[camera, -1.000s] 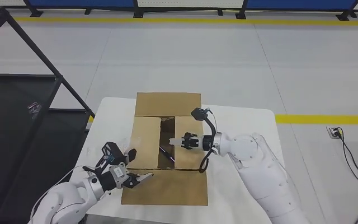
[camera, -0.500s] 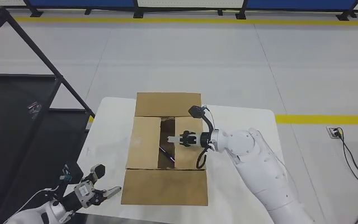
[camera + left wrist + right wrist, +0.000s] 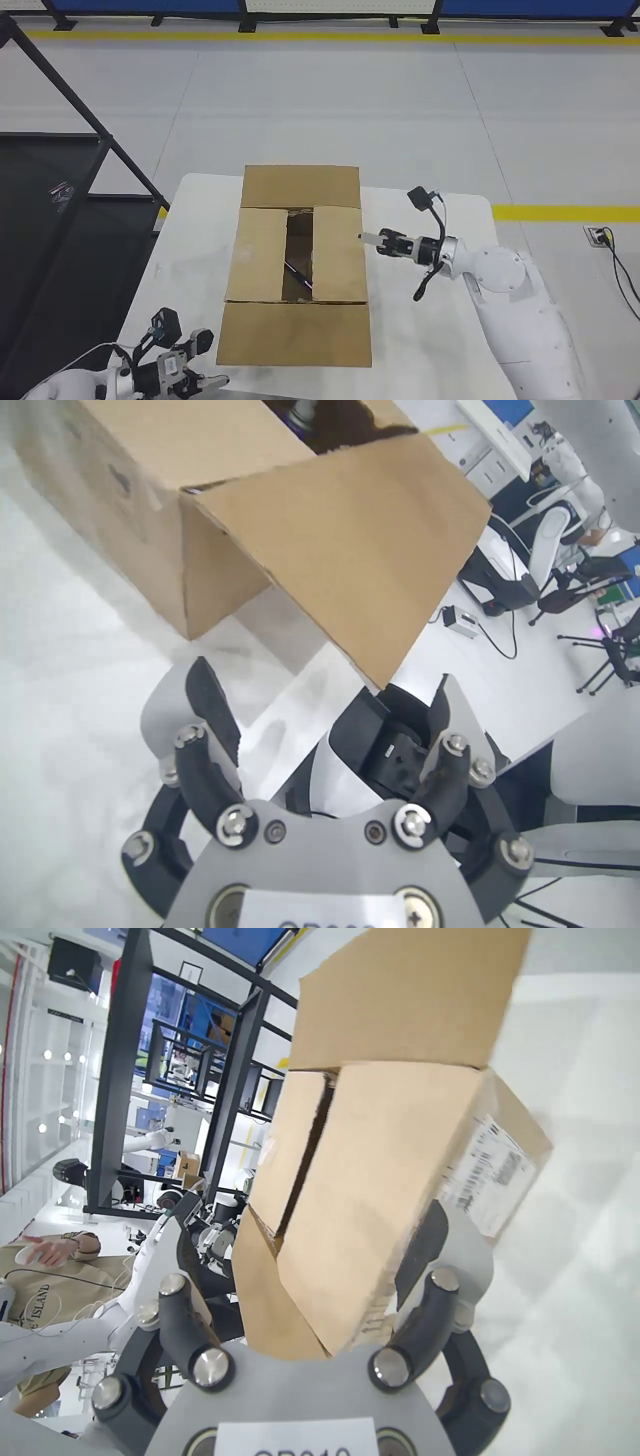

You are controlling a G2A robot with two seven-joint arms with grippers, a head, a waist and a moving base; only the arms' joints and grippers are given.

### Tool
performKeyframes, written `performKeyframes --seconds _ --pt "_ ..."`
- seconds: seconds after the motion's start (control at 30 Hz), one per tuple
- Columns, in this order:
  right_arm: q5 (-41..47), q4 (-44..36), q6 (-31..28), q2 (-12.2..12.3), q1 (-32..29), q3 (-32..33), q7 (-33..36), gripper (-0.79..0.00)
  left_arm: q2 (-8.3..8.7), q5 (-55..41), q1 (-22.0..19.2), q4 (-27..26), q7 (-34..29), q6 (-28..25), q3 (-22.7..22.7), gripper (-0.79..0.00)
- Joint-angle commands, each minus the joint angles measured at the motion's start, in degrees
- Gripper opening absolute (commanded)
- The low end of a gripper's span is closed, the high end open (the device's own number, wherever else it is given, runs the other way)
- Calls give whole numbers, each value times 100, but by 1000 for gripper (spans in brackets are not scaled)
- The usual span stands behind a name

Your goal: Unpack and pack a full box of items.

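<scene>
Item one, nearest me: my left claw [image 3: 208,362] [image 3: 322,680] hangs over the near left corner of the table [image 3: 430,330], fingers spread wide, nothing between them. It is low, close to the white surface, and apart from the cardboard. Item two: the box [image 3: 260,255] [image 3: 210,450] [image 3: 380,1153] stands upright in the middle of the table. Its near flap [image 3: 295,335] [image 3: 350,550] is folded outward toward me and juts over the table just beyond the left claw. The two side flaps [image 3: 340,255] lie nearly flat across the top, with a long gap [image 3: 298,245] left between them. A thin dark item [image 3: 296,274] shows down in that gap; what it is I cannot tell. Item three: my right claw [image 3: 368,238] [image 3: 307,1223] is at the box's right side, about level with its top edge, pointing at it, fingers wide apart and holding nothing. The box's right wall stands just ahead of the fingertips; whether they touch it I cannot tell. That wall carries a white printed label [image 3: 495,1173]. Item four, farthest: the far flap [image 3: 300,186] [image 3: 410,993] is opened outward, away from me.
</scene>
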Motion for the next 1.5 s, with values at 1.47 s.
performKeyframes --seconds 1.47 --pt "313 -89 -36 76 -126 -660 -1071 0 827 71 515 -830 2388 0 14 0"
